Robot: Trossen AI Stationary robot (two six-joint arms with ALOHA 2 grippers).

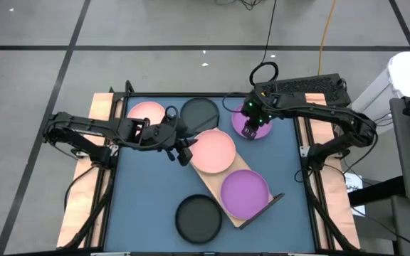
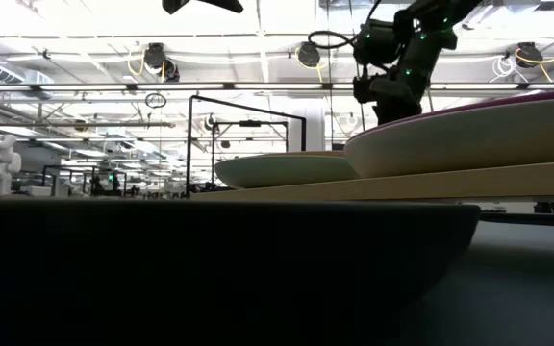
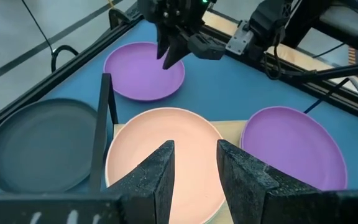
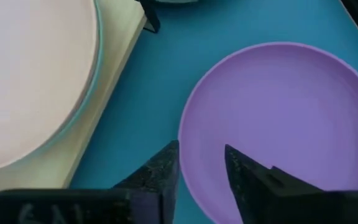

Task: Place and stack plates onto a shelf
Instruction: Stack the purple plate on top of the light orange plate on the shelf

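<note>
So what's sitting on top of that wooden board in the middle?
Two plates rest on the shelf: a pink plate and a purple plate. A thin pale rim peeks from beneath the pink one, suggesting another plate under it, but it is mostly covered.

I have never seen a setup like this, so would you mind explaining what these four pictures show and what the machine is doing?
It is a robot with two dark arms at a blue table, each ending in a two-finger gripper. One picture looks straight down, one looks level across the tabletop, and two come from cameras on the wrists.

On the table lies a wooden shelf carrying a pink plate and a purple plate. Loose around it are another pink plate, two black plates and a second purple plate.

The left gripper hangs open beside the shelf's pink plate, holding nothing. The right gripper is over the loose purple plate, its fingers apart astride the rim, gripping nothing.
</note>
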